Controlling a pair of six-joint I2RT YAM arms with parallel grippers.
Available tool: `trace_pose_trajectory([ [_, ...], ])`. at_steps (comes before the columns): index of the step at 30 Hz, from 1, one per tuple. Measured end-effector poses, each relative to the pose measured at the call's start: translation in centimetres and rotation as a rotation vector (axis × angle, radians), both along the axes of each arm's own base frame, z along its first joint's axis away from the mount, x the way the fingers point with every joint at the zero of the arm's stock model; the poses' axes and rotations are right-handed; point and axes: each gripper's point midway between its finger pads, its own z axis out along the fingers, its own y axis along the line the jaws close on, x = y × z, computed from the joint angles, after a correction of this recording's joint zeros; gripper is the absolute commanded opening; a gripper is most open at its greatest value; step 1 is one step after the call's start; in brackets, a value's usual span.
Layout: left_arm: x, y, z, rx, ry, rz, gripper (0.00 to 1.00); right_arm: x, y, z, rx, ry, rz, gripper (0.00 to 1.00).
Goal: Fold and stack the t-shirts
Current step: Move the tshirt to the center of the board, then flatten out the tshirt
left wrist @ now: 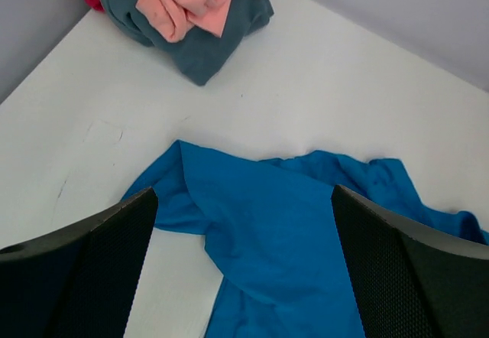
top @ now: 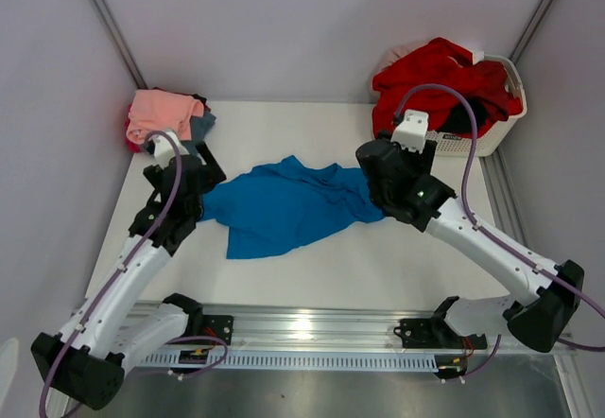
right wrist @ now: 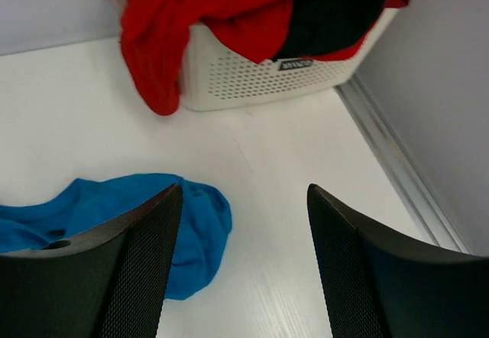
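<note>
Found the bright blue t-shirt crumpled at mid-worktop, long axis running left to right, between the 2 arms. Saw the left end effector spread wide and empty at the shirt's left end, cloth directly ahead between its fingers. Saw the right end effector likewise wide and empty at the right end, cloth tip off to its left; judged the left arm better placed. Could not make out collar or hem among the folds; lost the shirt's right edge under the right arm from above. Noted the stack of tees far left, the red tee draped over the basket far right.
</note>
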Motion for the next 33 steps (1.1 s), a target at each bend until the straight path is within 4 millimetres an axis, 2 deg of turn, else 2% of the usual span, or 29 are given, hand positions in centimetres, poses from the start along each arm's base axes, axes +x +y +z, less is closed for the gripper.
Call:
trace_pose_trajectory([
  [2,0.3,-0.3,-1.1,-0.004,0.048,0.002,0.99,0.6,1.1,0.4,0.043,-0.019,0.041,0.7],
  [4,0.9,-0.8,-2.7,-0.012,0.114,0.01,0.99,1.3,2.5,-0.2,0.073,-0.014,0.1,0.7],
  [11,1.7,-1.5,-6.9,-0.044,0.272,0.028,1.0,4.5,7.1,-5.2,0.154,0.119,0.316,0.71],
  [16,2.7,0.5,-9.4,-0.146,0.355,0.089,0.99,6.6,8.6,-8.7,0.193,0.222,0.39,0.71],
  [19,3.2,1.9,-10.8,-0.201,0.401,0.123,0.99,8.5,9.9,-10.3,0.219,0.282,0.428,0.7],
  [24,5.7,1.4,-13.2,-0.286,0.519,0.092,0.99,12.2,12.9,-13.9,0.257,0.384,0.465,0.69],
  [28,7.7,0.4,-15.6,-0.347,0.617,0.053,0.99,13.0,14.6,-17.6,0.269,0.486,0.484,0.68],
  [31,8.1,-0.3,-17.2,-0.379,0.682,0.032,0.99,12.4,15.3,-20.1,0.276,0.561,0.496,0.67],
  [33,8.1,-0.6,-18.0,-0.39,0.718,0.029,0.99,11.9,15.5,-20.9,0.277,0.591,0.503,0.67],
])
